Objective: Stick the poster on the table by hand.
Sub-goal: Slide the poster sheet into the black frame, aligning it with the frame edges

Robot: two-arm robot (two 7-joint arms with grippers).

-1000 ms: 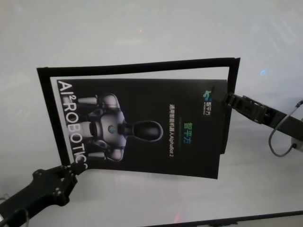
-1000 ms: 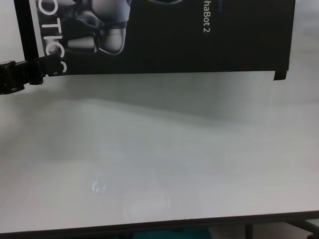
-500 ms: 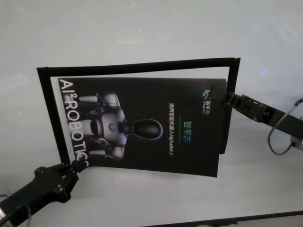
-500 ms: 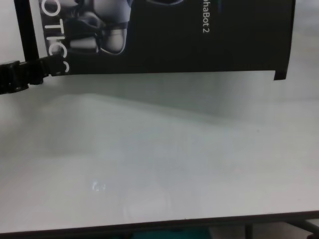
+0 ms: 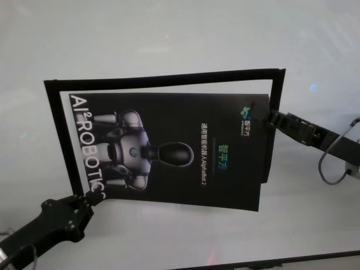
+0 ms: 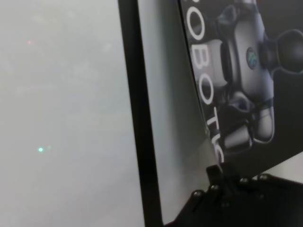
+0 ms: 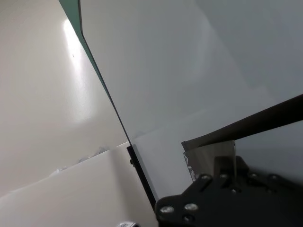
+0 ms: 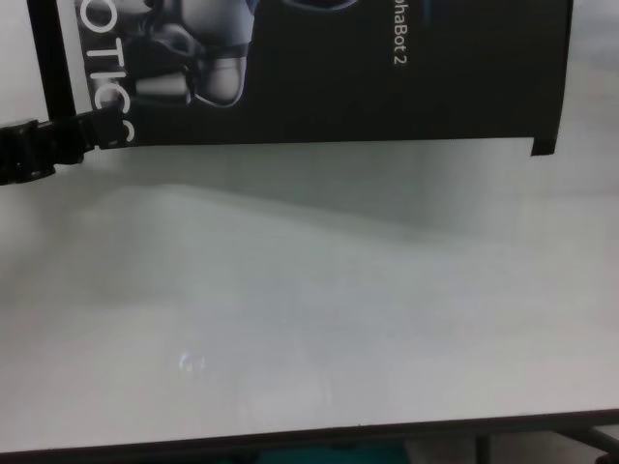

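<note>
Currently we pinch poster point(image 5: 180, 152) at opposite corners: left hand point(image 5: 87, 198) near-left, right hand point(image 5: 269, 117) far-right. Sheet above worktop point(image 5: 169, 34), inside tape outline point(image 5: 163, 79); pressing down remains.

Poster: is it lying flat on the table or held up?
Held up. The left hand and right hand pinch opposite corners of the poster, and it shades the table.

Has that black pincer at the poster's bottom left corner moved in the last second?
Yes, slightly. The left pincer, gripping the poster, has drifted a little to the right and away from the table's dark front edge.
</note>
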